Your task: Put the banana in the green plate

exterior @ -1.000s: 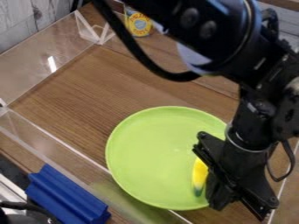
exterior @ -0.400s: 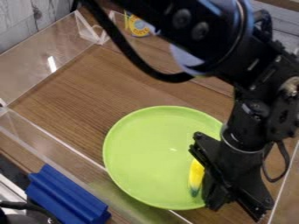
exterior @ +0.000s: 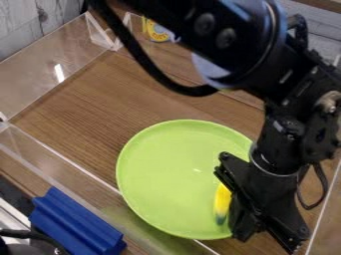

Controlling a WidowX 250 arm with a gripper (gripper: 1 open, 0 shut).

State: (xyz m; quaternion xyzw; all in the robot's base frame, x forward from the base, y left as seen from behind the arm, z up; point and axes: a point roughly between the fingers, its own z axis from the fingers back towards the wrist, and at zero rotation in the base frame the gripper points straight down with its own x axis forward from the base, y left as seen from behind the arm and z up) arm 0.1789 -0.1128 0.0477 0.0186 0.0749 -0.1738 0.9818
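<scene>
Robot arm (exterior: 260, 55) reaches in from the top of the view, bent at the joint, w/ its wrist turned down over the R side of the green plate (exterior: 167, 179). Gripper (exterior: 237, 194) is low, fingers angled down & toward the plate's R edge, right beside the banana (exterior: 222, 200). Jaws look closed; can't tell if they grip it. Banana's upright in view, over the plate's R part, partly hidden by the gripper.

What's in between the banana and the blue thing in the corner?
Between the banana and the blue thing lie part of the green plate and a clear plastic wall, as the camera view shows.
</scene>
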